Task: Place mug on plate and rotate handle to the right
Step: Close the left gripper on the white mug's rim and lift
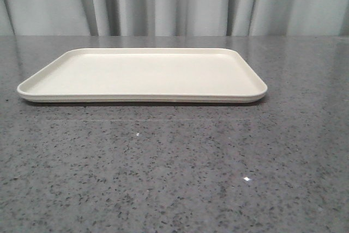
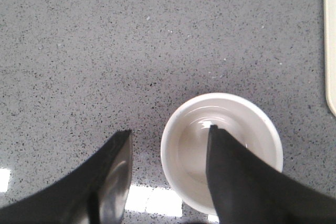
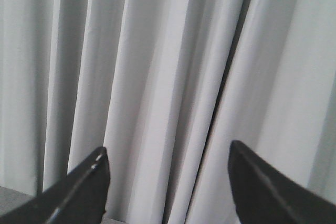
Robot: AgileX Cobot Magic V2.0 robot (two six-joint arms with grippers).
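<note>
Task barely begun: left gripper point(image 2: 168, 140), fingers spread, straddles white ceramic mug's point(image 2: 189, 150) rim on grey speckled table point(image 2: 105, 51); cream rectangular plate point(image 1: 142, 75) bare; right gripper point(image 3: 168, 166) spread, idle.

The plate point(image 1: 142, 75) is set on the counter point(image 1: 174, 173), before the curtain point(image 1: 174, 1). In the left wrist view the mug point(image 2: 220, 150) is stood on the counter beside the plate's edge.

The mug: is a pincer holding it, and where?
Not held yet. The left pincer is open around the mug's rim wall, one finger inside, one outside. The right pincer holds nothing.
</note>
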